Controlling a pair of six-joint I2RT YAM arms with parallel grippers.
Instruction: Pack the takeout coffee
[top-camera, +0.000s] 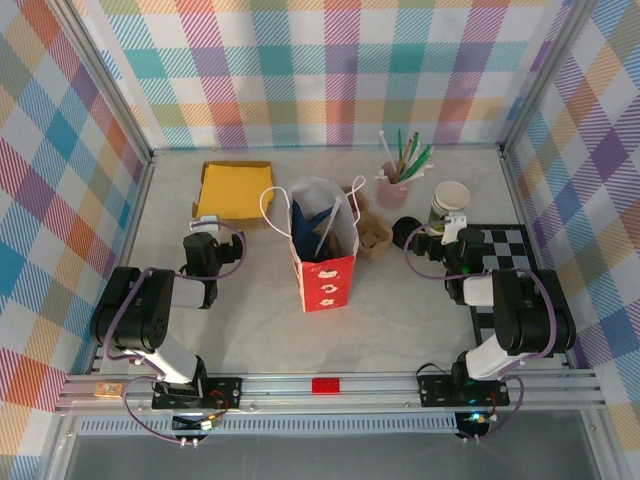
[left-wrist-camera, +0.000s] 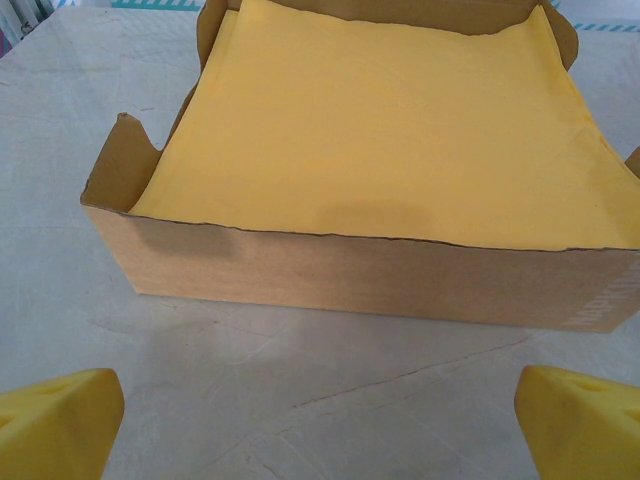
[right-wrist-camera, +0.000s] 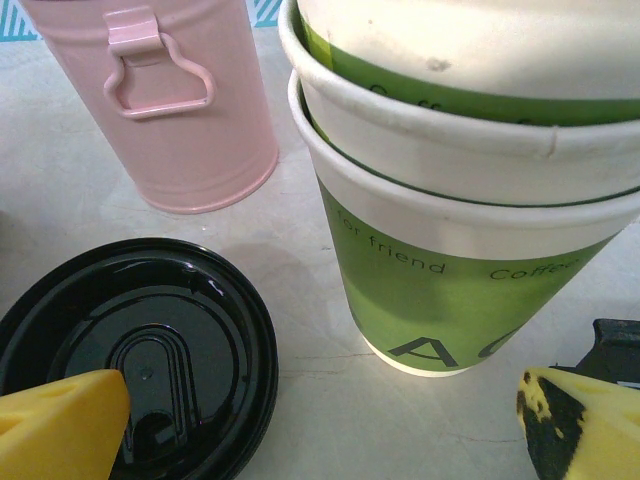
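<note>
A pale marbled table (top-camera: 250, 320) is enclosed by plaid walls (top-camera: 330, 70); at its middle a red bag (top-camera: 326, 280) is stood upright with its mouth open, and a white stick is seen leaning inside it against a dark shape too unclear to name; the takeout coffee cups are stacked at the far right. Just behind the bag to the right a brown cardboard carrier (top-camera: 372, 235) is set. At the far left a cardboard box (left-wrist-camera: 350, 275) is filled with yellow padded envelopes; the left gripper (left-wrist-camera: 320, 425) is held low over the bare table just before the box wall, its yellow fingertips (left-wrist-camera: 60, 420) spread wide and nothing grasped between them. At the far right a pink bucket (right-wrist-camera: 170, 100) of sticks is placed, and near it a stack of lidless green cups (right-wrist-camera: 460, 250) is stood upright; a loose black lid (right-wrist-camera: 130, 340) is laid flat on the table in front of the bucket and beside the stack. The right gripper (right-wrist-camera: 320, 430) is held released, nothing clasped, one fingertip over the lid's near edge and the other just right of the stack; a checkered mat (top-camera: 505, 250) is spread at the right edge.
</note>
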